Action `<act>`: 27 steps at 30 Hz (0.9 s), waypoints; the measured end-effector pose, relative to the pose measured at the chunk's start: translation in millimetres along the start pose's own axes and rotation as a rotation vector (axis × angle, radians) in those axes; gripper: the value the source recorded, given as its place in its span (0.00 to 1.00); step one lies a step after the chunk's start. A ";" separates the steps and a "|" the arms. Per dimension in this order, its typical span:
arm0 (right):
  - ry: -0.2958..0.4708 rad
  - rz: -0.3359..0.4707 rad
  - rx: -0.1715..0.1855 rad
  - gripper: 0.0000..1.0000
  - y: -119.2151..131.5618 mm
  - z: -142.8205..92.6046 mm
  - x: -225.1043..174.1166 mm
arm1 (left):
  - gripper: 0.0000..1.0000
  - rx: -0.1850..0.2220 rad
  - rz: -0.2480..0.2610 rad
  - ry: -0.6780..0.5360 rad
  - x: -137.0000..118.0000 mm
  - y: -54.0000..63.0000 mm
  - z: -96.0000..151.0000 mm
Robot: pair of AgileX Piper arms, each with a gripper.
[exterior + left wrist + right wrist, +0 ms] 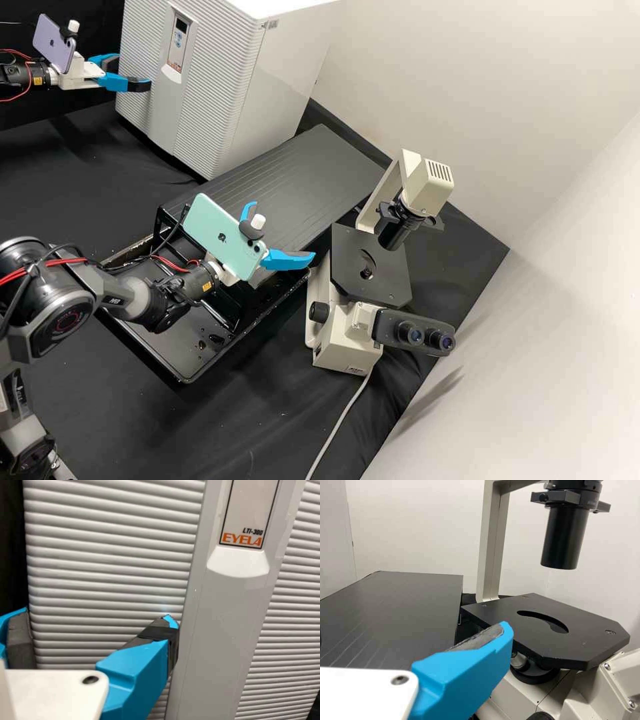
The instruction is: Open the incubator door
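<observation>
high view: left arm (15,74) points at the incubator (217,87), its jaws spread wide, empty.

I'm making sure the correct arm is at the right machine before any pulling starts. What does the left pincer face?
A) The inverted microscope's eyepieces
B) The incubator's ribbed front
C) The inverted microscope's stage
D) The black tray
B: the left wrist view shows the left pincer, open, before the incubator's ribbed front, one fingertip beside its smooth vertical strip.
</observation>
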 end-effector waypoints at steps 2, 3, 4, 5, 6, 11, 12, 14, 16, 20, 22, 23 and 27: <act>0.000 0.000 0.000 1.00 0.0 0.0 0.0 | 0.00 0.007 0.000 0.000 0.0 0.0 0.0; 0.000 0.000 0.000 1.00 0.0 0.0 0.0 | 0.00 0.006 0.001 0.001 0.0 0.1 -0.1; 0.000 0.000 0.000 1.00 0.0 0.0 0.0 | 0.00 0.006 0.001 0.001 0.0 0.1 -0.1; 0.000 0.000 0.000 1.00 0.0 0.0 0.0 | 0.00 0.006 0.001 0.001 0.0 0.1 -0.1; 0.000 0.000 0.000 1.00 0.0 0.0 0.0 | 0.00 0.006 0.000 0.002 0.0 0.0 -0.2; 0.000 0.000 0.000 1.00 0.0 0.0 0.0 | 0.00 0.007 -0.003 0.006 -1.3 1.2 0.7; 0.000 0.000 0.000 1.00 0.0 0.0 0.0 | 0.00 0.007 -0.003 0.006 -1.6 1.3 0.9; 0.000 0.000 0.000 1.00 0.0 0.0 0.0 | 0.00 0.007 -0.002 0.009 -2.0 1.7 0.0; 0.000 0.000 0.000 1.00 0.0 0.0 0.0 | 0.00 0.007 -0.001 0.010 -2.3 1.9 -0.7; 0.000 0.000 0.000 1.00 0.0 0.0 0.0 | 0.00 0.008 -0.003 0.014 -3.2 1.8 -2.2; 0.000 0.000 0.000 1.00 0.0 0.0 0.0 | 0.00 0.008 -0.001 0.013 -3.1 2.5 -2.0; 0.000 0.000 0.000 1.00 0.0 0.0 0.0 | 0.00 0.008 -0.002 0.013 -3.3 2.1 -2.1; 0.000 0.000 0.000 1.00 0.0 0.0 0.0 | 0.00 0.007 -0.004 0.014 -3.7 1.3 -2.2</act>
